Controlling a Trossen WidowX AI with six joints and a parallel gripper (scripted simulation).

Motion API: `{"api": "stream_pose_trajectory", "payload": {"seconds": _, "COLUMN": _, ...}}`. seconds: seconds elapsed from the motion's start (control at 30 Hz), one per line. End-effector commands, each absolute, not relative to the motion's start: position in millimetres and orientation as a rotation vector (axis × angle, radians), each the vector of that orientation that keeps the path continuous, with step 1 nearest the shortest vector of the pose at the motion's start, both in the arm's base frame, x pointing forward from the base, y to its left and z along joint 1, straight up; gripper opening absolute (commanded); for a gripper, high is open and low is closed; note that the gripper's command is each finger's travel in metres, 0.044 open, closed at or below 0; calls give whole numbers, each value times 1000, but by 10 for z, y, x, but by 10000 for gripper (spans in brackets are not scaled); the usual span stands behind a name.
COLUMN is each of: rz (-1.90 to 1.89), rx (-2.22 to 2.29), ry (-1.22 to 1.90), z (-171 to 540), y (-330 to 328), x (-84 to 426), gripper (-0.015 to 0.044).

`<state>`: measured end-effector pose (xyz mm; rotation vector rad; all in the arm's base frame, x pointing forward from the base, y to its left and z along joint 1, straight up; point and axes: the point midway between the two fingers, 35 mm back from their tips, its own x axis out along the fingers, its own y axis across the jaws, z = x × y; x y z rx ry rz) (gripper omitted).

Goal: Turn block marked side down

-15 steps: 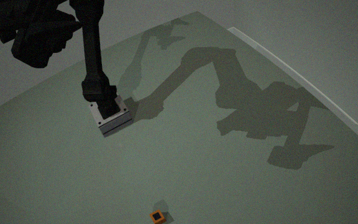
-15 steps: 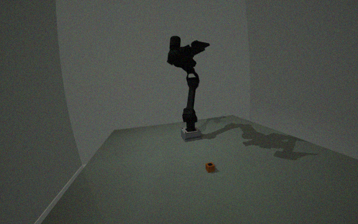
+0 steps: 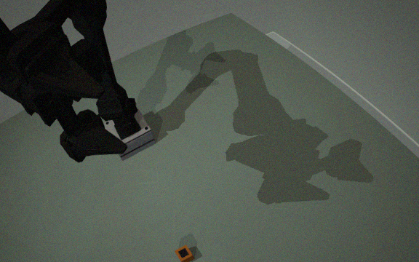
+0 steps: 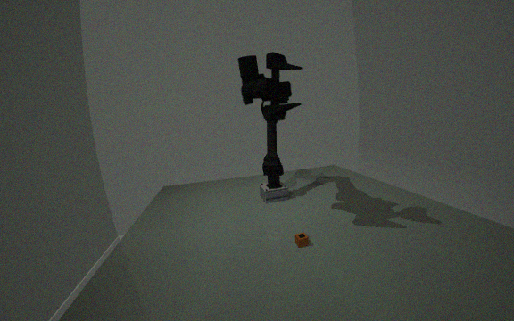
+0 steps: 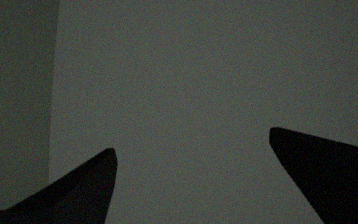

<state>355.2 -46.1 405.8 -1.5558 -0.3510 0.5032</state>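
A small orange block (image 3: 184,254) (image 4: 302,241) rests on the pale green table (image 3: 180,196) (image 4: 221,276). A dark square mark shows on its upward face. In the top view it is at the bottom edge, and in the exterior view right of centre. It does not show in the wrist view. My gripper (image 3: 114,119) (image 4: 301,86) (image 5: 194,145) is open and empty, its fingers wide apart. It is high above the table and well away from the block, with the fingers pointing about level. In the exterior view one finger is above the other.
The arm's light grey base (image 3: 138,141) (image 4: 275,193) stands on the table behind the block. The arm's shadows fall across the table to the right of the base in the top and exterior views. A pale strip (image 3: 344,85) (image 4: 89,272) runs along one table edge. Plain grey walls surround the table.
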Motion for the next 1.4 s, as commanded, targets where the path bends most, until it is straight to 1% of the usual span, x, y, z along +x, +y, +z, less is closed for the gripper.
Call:
{"api": "stream_pose_trajectory", "payload": {"seconds": 0.0, "rz": 578, "rx": -1094, "ry": 32, "z": 3436, "y": -541, "x": 3982, "gripper": 440}}
{"api": "stream_pose_trajectory", "payload": {"seconds": 0.2, "rz": 578, "rx": -723, "ry": 393, "z": 2770, "y": -540, "x": 4219, "gripper": 440}}
{"api": "stream_pose_trajectory", "payload": {"seconds": 0.4, "rz": 493, "rx": -389, "ry": 785, "z": 2050, "y": -487, "x": 4302, "gripper": 440}}
{"api": "stream_pose_trajectory", "payload": {"seconds": 0.6, "rz": 299, "rx": -132, "ry": 1182, "z": 1360, "y": -409, "x": 4199, "gripper": 440}}
{"api": "stream_pose_trajectory", "payload": {"seconds": 0.77, "rz": 39, "rx": -4, "ry": 1491, "z": 863, "y": -355, "x": 3990, "gripper": 440}}
{"api": "stream_pose_trajectory", "payload": {"seconds": 0.93, "rz": -14, "rx": 7, "ry": 1539, "z": 785, "y": -413, "x": 3840, "gripper": 440}}
{"api": "stream_pose_trajectory", "payload": {"seconds": 1.23, "rz": -14, "rx": 7, "ry": 1539, "z": 786, "y": -399, "x": 3862, "gripper": 440}}
{"api": "stream_pose_trajectory", "payload": {"seconds": 1.37, "rz": -14, "rx": 7, "ry": 1539, "z": 463, "y": -401, "x": 3873, "gripper": 440}}
